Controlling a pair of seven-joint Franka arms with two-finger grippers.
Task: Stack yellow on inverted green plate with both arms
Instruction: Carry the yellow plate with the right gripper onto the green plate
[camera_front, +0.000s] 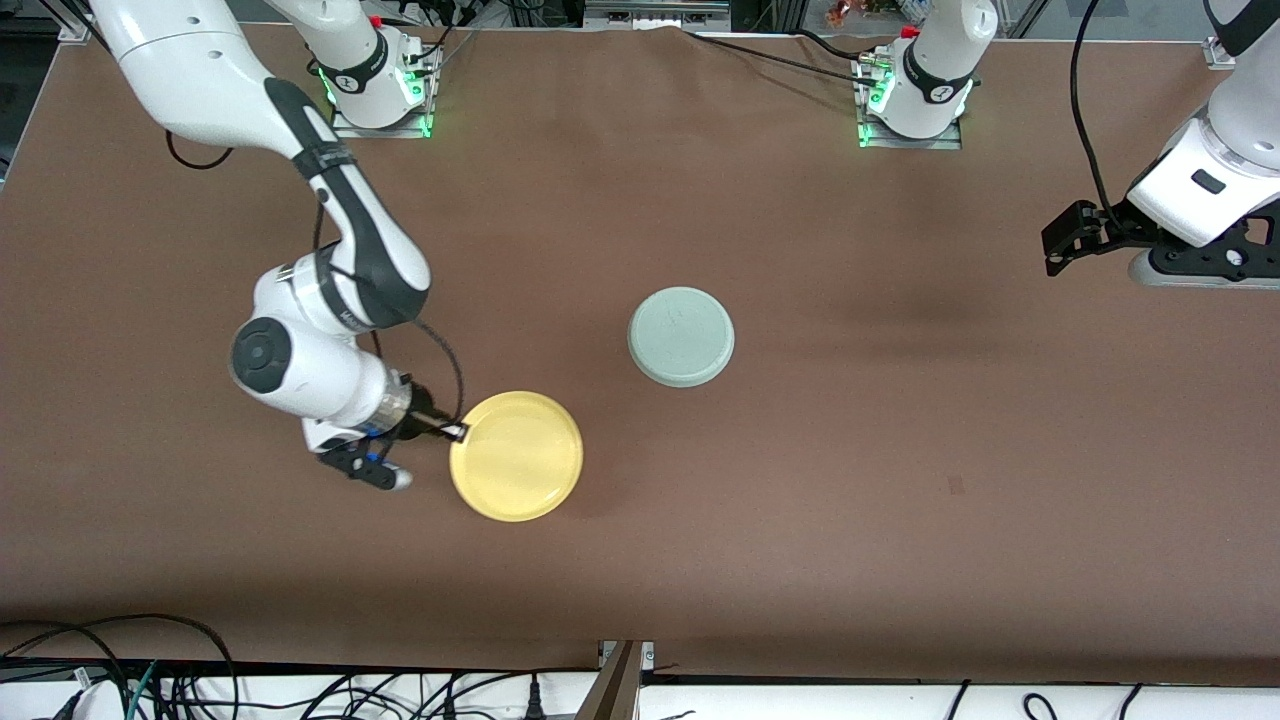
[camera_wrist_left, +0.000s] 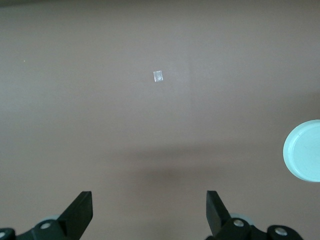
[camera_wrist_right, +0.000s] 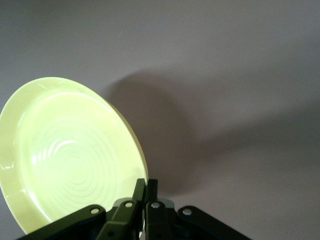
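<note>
The right gripper (camera_front: 452, 431) pinches the rim of the yellow plate (camera_front: 517, 456), lifted nearer the camera than the upside-down green plate (camera_front: 681, 336). A thin edge grip could slip. The left gripper (camera_front: 1068, 238) waits, spread wide.

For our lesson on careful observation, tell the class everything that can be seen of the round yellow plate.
The round, glossy, bright-yellow plastic-looking plate has a shallow raised rim and faint concentric rings in its well, which faces up. The right end effector is shut on its rim at the edge toward the right arm's end. The right wrist view shows the plate casting a broad shadow on the brown table, so it may be lifted or tilted slightly. It is nearer the front camera than the pale green plate and apart from it.
</note>
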